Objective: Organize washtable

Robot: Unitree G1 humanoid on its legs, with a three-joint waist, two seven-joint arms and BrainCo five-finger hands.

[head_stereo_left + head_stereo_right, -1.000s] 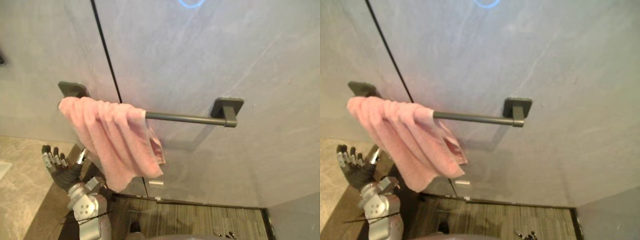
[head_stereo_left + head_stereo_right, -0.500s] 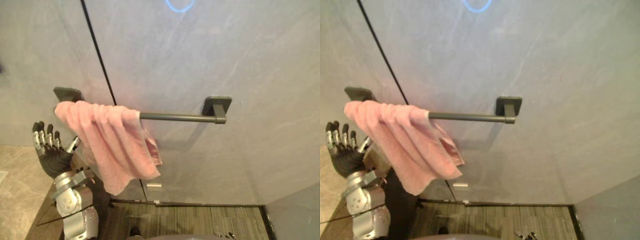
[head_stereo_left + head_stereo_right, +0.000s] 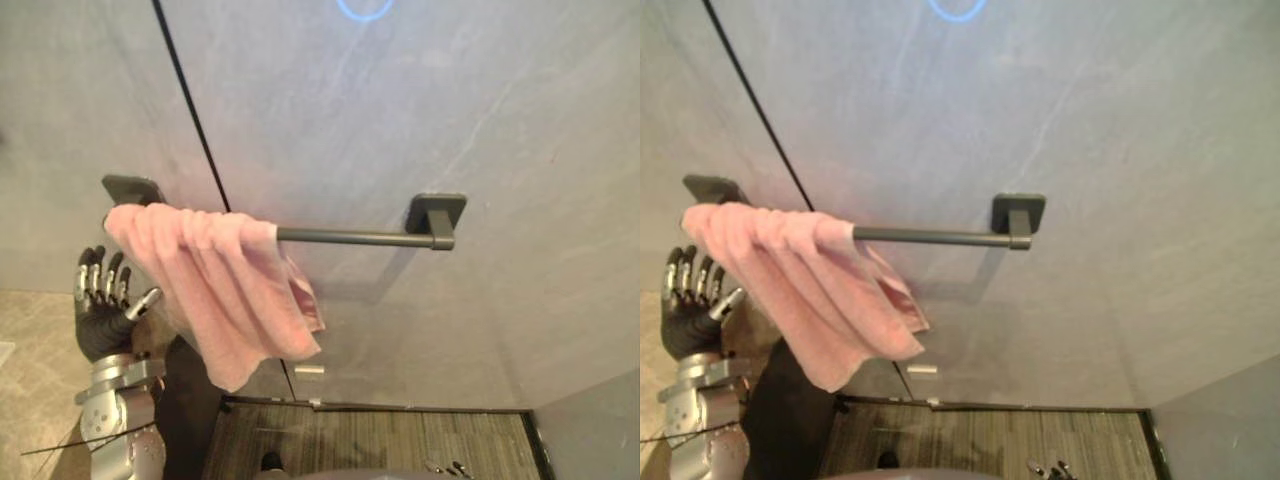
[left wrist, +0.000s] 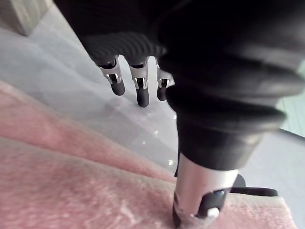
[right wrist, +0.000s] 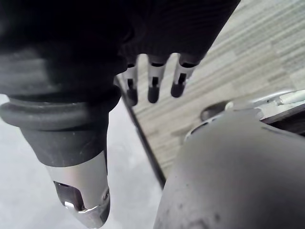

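Pink towel (image 3: 225, 290) hangs over the left end of a dark bar (image 3: 350, 237) on the grey wall (image 3: 420, 110), centre-left of frame. Left hand (image 3: 100, 320) at lower left, fingers straight and slightly spread, just beside the towel's left edge. Right hand (image 5: 152, 83) fingers straight, holding nothing.

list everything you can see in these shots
towel: one, pink, draped over the left end of the towel bar, hanging bunched
towel bar: one, dark grey, horizontal on the wall, right part bare
wall: one, grey stone look, behind the bar
seam: one, black, running down the wall behind the towel
ring of light: one, blue, top of the wall
floor: one, striped wood tone, below the wall
stone surface: one, beige, lower left
left hand: one, silver and dark, fingers straight, raised beside the towel's left edge
right hand: one, silver and dark, fingers straight, holding nothing, over the floor
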